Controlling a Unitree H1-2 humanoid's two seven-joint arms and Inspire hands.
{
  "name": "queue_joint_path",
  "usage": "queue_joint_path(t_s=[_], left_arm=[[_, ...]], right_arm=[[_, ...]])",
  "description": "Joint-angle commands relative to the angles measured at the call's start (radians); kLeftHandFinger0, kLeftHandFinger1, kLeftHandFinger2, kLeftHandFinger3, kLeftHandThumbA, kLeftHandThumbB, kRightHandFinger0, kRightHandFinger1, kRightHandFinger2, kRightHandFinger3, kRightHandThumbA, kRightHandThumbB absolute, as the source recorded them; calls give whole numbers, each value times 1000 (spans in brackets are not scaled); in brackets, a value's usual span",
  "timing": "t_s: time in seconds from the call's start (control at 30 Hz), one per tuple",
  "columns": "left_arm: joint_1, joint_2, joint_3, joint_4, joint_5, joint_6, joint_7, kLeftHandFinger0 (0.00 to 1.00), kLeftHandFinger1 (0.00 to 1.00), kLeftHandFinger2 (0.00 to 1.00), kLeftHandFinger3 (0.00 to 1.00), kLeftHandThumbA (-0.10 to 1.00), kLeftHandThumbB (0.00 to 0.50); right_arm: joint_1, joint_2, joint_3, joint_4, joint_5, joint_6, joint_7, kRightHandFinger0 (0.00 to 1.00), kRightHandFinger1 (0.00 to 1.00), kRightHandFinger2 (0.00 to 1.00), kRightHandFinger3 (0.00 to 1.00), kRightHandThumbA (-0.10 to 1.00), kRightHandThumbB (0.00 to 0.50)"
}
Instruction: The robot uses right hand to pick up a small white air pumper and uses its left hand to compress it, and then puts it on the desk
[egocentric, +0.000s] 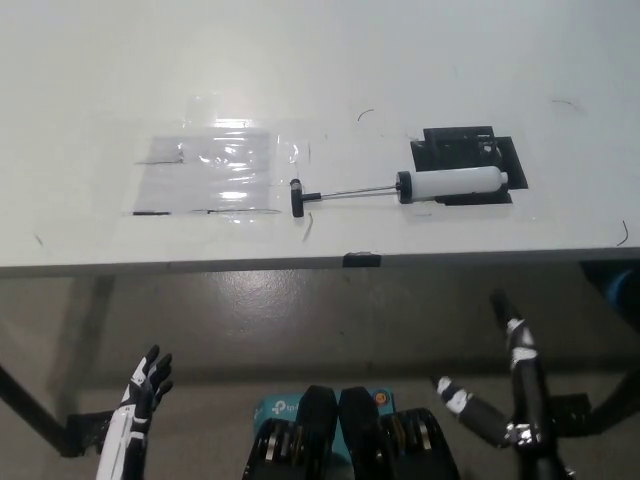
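Observation:
The small white air pumper (450, 184) lies flat on the white desk (320, 90), its barrel resting on a black patch (465, 150). Its thin metal rod is drawn out to the left and ends in a black handle (297, 197). My black right hand (505, 385) hangs below the desk's front edge at the lower right, fingers spread apart and holding nothing. My white left hand (145, 390) is low at the lower left, also below the desk, fingers apart and empty. Neither hand touches the pumper.
A clear plastic sheet (210, 170) is taped flat to the desk left of the pumper handle. The desk's front edge (320, 265) runs across the middle of the view, with a small black tab (362, 260) on it. Grey floor lies beneath.

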Motion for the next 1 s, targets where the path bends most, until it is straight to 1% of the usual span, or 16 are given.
queue_joint_path(t_s=[0.0,0.03,0.1,0.13,0.2,0.23,0.27,0.33,0.37,0.4,0.53,0.6,0.7,0.73,0.87,0.97], left_arm=[[-11,-3,-12,-42,-11,-56,-6,1000,1000,1000,1000,1000,118],[-15,-1,-10,-43,-12,-52,-5,1000,1000,1000,1000,1000,118],[-14,-1,-12,-45,-1,-53,1,1000,1000,1000,1000,1000,106],[-17,-3,-12,-45,0,-51,4,1000,1000,1000,1000,1000,107],[-21,-4,-11,-44,-1,-49,5,1000,1000,1000,1000,1000,109],[-22,-4,-11,-40,-3,-59,6,1000,1000,1000,1000,1000,100],[-23,-4,-10,-38,-3,-63,6,1000,1000,1000,1000,1000,99],[-21,-6,-10,-43,-4,-55,6,1000,1000,1000,1000,1000,99],[-20,-6,-11,-47,-4,-52,6,1000,1000,1000,1000,1000,99],[-21,-6,-12,-45,-6,-54,3,1000,1000,1000,1000,1000,101],[-24,-2,-13,-39,1,-56,3,1000,1000,1000,1000,1000,96],[-15,-3,-8,-42,-4,-59,6,1000,1000,1000,1000,1000,96],[-19,-2,-7,-37,-6,-60,5,1000,1000,1000,1000,1000,95],[-25,-3,-7,-33,-3,-65,8,1000,1000,1000,1000,1000,95],[-19,-1,-7,-47,-2,-56,5,1000,1000,1000,1000,1000,99],[-27,4,-6,-48,-4,-41,2,1000,1000,1000,1000,1000,108]], right_arm=[[-66,-30,-58,-184,-111,-82,-49,1000,1000,1000,1000,627,142],[-84,-29,-71,-191,-114,-78,-33,1000,1000,1000,1000,607,141],[-147,-55,-100,-236,-131,4,4,1000,1000,1000,1000,658,168],[-214,-82,-117,-245,-114,50,34,1000,1000,1000,1000,654,180],[-251,-95,-126,-251,-102,85,57,1000,1000,1000,1000,673,195],[-314,-136,-128,-276,-61,191,131,1000,1000,1000,1000,765,214],[-353,-162,-127,-284,-51,258,175,1000,1000,1000,1000,822,236],[-418,-216,-118,-279,-37,344,246,1000,1000,1000,1000,880,246],[-477,-269,-101,-266,-40,430,323,1000,1000,1000,1000,976,275],[-520,-299,-90,-239,-10,462,369,1000,1000,1000,1000,999,287],[-722,-401,-18,-55,-1,501,532,1000,1000,1000,1000,1000,285],[-791,-399,6,34,-7,535,566,1000,1000,1000,1000,1000,322],[-912,-407,36,196,18,561,647,1000,1000,1000,1000,1000,326],[-976,-406,50,295,16,549,678,1000,1000,1000,1000,1000,344],[-1077,-394,98,478,-16,541,737,1000,1000,1000,1000,967,363],[-1134,-376,127,594,-46,522,735,1000,1000,1000,1000,922,383]])
